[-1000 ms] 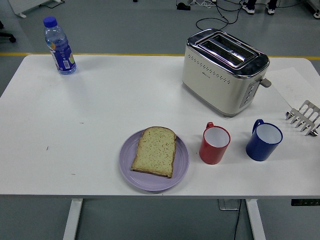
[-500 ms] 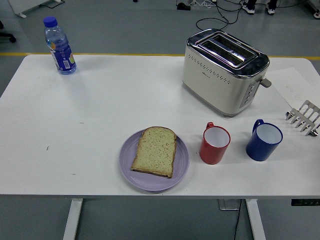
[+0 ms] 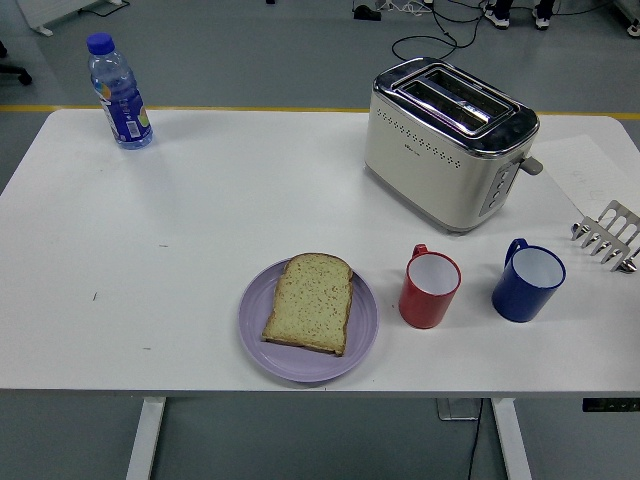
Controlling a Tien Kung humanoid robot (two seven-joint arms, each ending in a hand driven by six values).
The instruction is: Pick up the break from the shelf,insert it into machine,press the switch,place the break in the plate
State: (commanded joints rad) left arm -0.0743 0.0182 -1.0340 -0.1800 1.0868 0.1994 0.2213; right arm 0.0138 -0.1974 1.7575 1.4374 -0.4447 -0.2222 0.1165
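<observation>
- On white table (image 3: 200,220), near edge: lavender plate (image 3: 256,334) bearing bread slice (image 3: 310,301).
- Far right: toaster (image 3: 448,142), slots empty.
- Right edge: metal rack (image 3: 608,234).
- Robot hands: neither visible, state unknown.

white table (image 3: 200,220) bearing, directly on its top: water bottle (image 3: 118,92) at far left; toaster (image 3: 448,140) at far right; metal rack (image 3: 609,234) at the right edge; near the front — purple plate (image 3: 258,335), red mug (image 3: 430,287), blue mug (image 3: 527,281).
</observation>
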